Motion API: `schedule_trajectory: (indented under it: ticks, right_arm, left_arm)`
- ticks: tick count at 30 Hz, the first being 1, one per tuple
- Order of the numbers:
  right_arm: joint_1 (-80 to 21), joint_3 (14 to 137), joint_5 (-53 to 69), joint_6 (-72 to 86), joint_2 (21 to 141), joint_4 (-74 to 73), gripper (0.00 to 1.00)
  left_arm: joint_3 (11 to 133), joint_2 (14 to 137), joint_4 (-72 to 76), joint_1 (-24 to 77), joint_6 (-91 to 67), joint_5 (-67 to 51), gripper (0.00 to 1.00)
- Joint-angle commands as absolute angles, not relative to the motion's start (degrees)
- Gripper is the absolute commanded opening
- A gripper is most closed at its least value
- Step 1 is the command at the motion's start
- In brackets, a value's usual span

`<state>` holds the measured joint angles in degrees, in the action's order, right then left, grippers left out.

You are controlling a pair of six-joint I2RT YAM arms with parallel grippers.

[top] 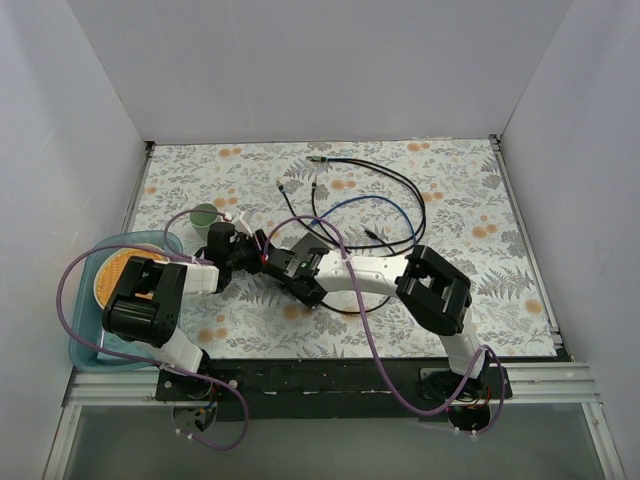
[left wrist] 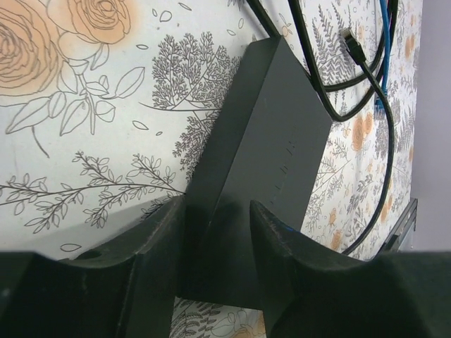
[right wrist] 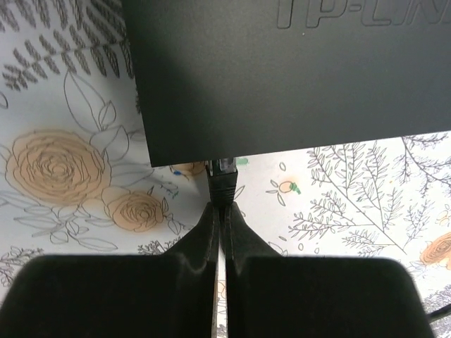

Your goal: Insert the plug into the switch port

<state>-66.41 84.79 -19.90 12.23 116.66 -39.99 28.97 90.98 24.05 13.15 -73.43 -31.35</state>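
Note:
The dark grey switch box (left wrist: pixel 261 141) lies flat on the floral mat. My left gripper (left wrist: pixel 217 243) straddles one end of it, fingers closing on both sides. In the right wrist view the box (right wrist: pixel 282 77) fills the top, with raised lettering on its lid. My right gripper (right wrist: pixel 221 211) is shut on the black boot of the plug (right wrist: pixel 223 182). The plug's clear tip meets the box's near long edge; the port and how deep the tip sits are hidden. In the top view both grippers, left (top: pixel 255 252) and right (top: pixel 288 268), meet at mid-table and cover the box.
Loose black and blue cables (top: pixel 375 195) loop across the back of the mat; some (left wrist: pixel 352 63) lie just beyond the box. A green cup (top: pixel 205 217) and a teal tray (top: pixel 85 345) holding an orange plate sit at the left. White walls enclose the table.

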Motion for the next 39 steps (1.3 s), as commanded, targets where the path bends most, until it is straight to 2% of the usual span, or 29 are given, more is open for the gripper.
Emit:
schedule_trajectory:
  ticks: [1,18,31,36,39]
  right_arm:
    - [-65.7,81.4,-20.1,13.1,113.1,-18.0,0.01]
    - [-62.9,79.9,-18.6,15.8,111.0,-11.7,0.01]
    - [-62.3,78.1,-20.2,15.7,108.7,-7.6,0.01]
    - [-62.3,75.4,-17.1,15.6,108.1,-8.4,0.01]
    - [-62.4,72.8,-15.3,15.6,107.3,-9.5,0.01]
  left_arm:
    - [28.7,91.1,19.4,18.7,-75.1,-43.9,0.36]
    - [26.1,84.0,17.5,27.1,-80.6,-42.1,0.29]
    - [22.5,85.2,14.7,30.1,-82.0,-40.5,0.27]
    - [23.5,84.0,9.2,30.1,-81.1,-33.0,0.32]
    - [25.3,83.5,5.8,30.1,-80.9,-28.0,0.38]
